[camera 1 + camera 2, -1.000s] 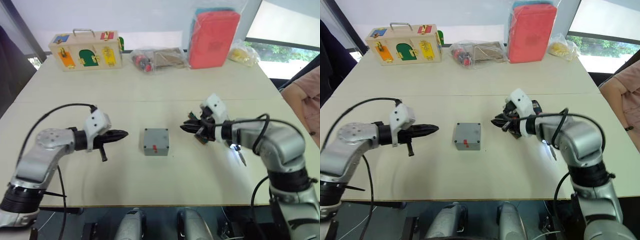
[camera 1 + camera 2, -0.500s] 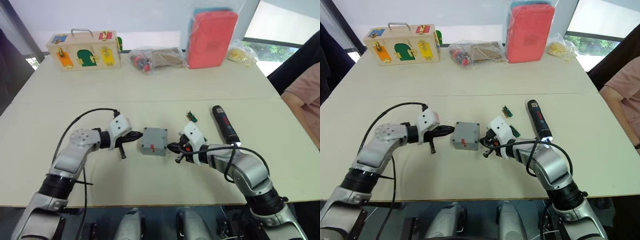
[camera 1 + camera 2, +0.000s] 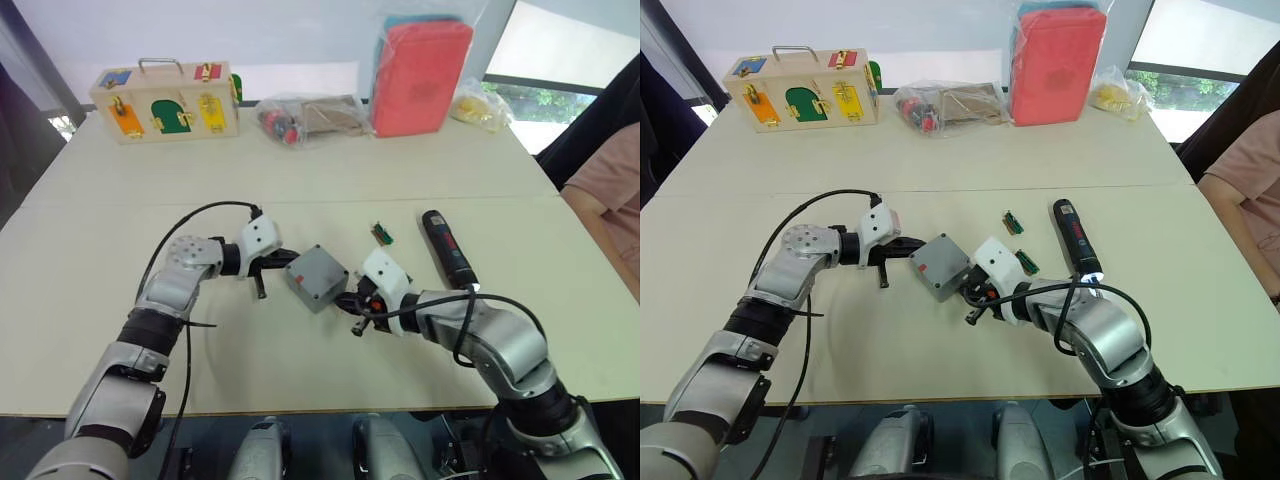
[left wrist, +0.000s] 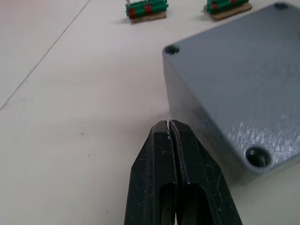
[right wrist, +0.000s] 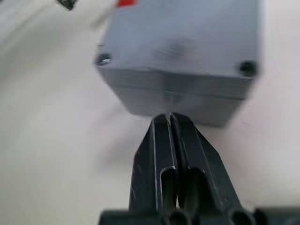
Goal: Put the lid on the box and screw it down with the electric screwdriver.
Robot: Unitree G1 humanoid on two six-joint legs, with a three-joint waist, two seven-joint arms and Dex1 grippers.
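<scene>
Box [image 3: 317, 277] with its lid [image 4: 243, 79] already seated sits mid-worktop [image 3: 300, 180], turned cornerwise; it looks light, rigid, smooth-sided plastic, apt to slide when nudged, so I would take it across two flat side walls. Left gripper [image 4: 169, 131] and right gripper [image 5: 169, 118], both pinched closed and empty, flank it at opposite sides. Screwdriver [image 3: 447, 247] lies just beyond the right arm, with open worktop around and edges well apart.

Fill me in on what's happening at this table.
Both grippers are shut and empty, pressing against the grey box from opposite sides: the left gripper at its far-left side, the right gripper at its near-right side. The lid is on it, corner screw holes showing. The electric screwdriver lies unheld on the table to the right, beside green connector blocks.
</scene>
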